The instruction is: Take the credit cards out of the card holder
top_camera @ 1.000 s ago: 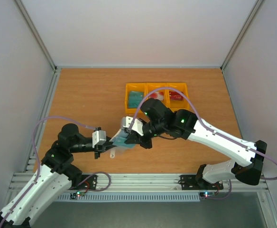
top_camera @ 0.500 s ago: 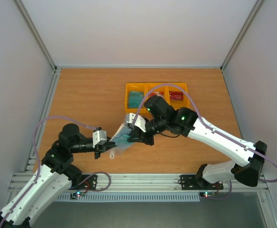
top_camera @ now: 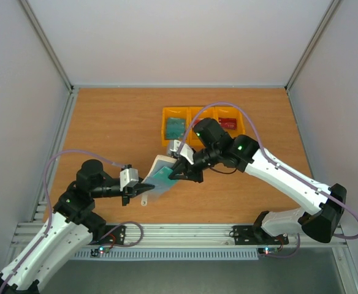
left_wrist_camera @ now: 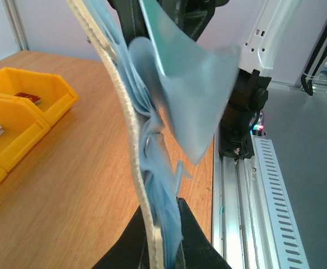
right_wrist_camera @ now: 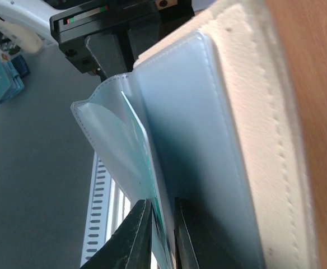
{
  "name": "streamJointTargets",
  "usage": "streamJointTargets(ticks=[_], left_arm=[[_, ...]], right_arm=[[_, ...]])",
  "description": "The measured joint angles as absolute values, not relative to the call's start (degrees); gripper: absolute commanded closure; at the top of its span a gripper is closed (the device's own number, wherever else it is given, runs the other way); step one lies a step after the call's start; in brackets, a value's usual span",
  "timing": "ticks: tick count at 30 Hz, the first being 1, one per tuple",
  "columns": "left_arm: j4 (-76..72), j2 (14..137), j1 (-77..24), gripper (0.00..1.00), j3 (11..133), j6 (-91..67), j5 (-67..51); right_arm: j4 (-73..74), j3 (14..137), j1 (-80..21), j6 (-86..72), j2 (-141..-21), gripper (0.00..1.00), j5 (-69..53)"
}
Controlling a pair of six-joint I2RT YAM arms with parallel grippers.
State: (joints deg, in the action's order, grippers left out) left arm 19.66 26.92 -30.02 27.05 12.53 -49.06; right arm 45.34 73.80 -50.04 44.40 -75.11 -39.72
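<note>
The card holder (top_camera: 159,166), cream outside with grey-blue sleeves, is held off the table between both arms. My left gripper (top_camera: 143,185) is shut on its lower edge; in the left wrist view the cream cover (left_wrist_camera: 127,140) and the sleeves (left_wrist_camera: 200,106) rise from my gripper (left_wrist_camera: 162,246). My right gripper (top_camera: 178,173) is part open around a teal credit card (right_wrist_camera: 143,162) that sits partly inside a translucent sleeve; the card also shows in the left wrist view (left_wrist_camera: 166,39). The cream cover (right_wrist_camera: 247,112) lies left of my right gripper (right_wrist_camera: 160,235). Other cards in the holder are hidden.
A yellow three-compartment tray (top_camera: 188,112) stands behind the right arm, with a teal card (top_camera: 175,127) and a dark red card (top_camera: 228,124) in it. It also shows in the left wrist view (left_wrist_camera: 23,117). The metal rail (top_camera: 185,233) runs along the near edge.
My right gripper has moved back and to the right, away from the left gripper. The holder has opened out and tilted, and more of the teal card shows.
</note>
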Motion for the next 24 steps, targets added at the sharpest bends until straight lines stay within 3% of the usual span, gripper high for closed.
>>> streamJointTargets(ticks=[19, 24], left_arm=[[19.97, 26.48, -30.02, 1.00, 27.05, 12.25, -49.08], [19.88, 26.44, -30.04, 1.00, 27.05, 12.27, -49.30]], right_arm=[[44.23, 71.22, -47.88, 42.11, -75.26, 0.76, -45.32], [44.97, 71.16, -47.81, 41.74, -75.37, 0.90, -47.16]])
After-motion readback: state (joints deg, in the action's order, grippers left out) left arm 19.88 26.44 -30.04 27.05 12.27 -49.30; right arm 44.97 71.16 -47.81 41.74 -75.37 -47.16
